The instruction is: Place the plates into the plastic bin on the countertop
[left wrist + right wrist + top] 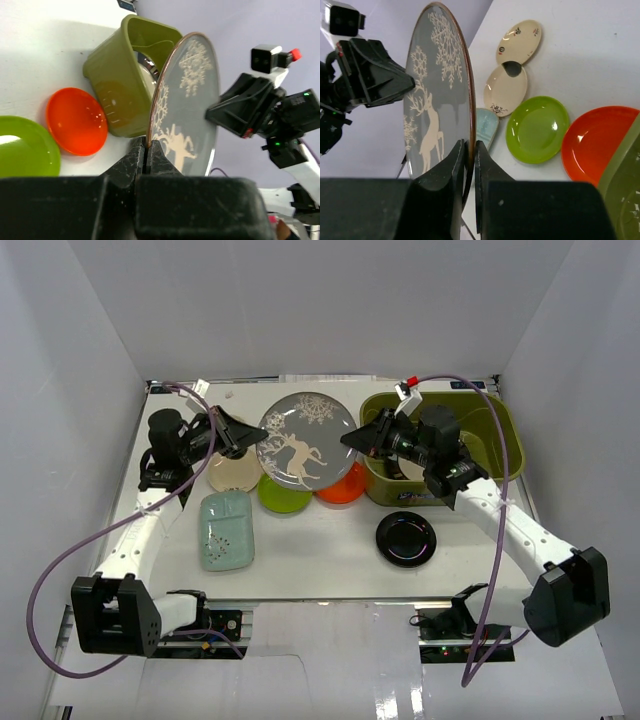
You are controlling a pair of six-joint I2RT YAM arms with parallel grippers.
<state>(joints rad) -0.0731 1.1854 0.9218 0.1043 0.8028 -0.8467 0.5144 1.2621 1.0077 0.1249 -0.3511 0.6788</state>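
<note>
The grey deer-patterned plate [303,440] is held roughly flat above the countertop [320,560], between both grippers. My left gripper [246,437] is shut on its left rim; in the left wrist view [145,150] the fingers pinch the rim of the plate [187,105]. My right gripper [356,436] is closed round the opposite rim [470,150] of the plate [437,95]. The olive-green bin [500,430] stands at the right behind the right gripper, with a dark-rimmed cream plate [146,70] inside. The lime plate [284,494], orange plate [342,487], mint plate [227,530], beige plate [232,473] and black plate [406,538] lie on the countertop.
Pale grey walls [80,390] enclose the countertop on three sides. Two cream plates [520,41] [506,89] show in the right wrist view beyond the lime plate [538,129]. Purple cables [60,570] loop from both arms.
</note>
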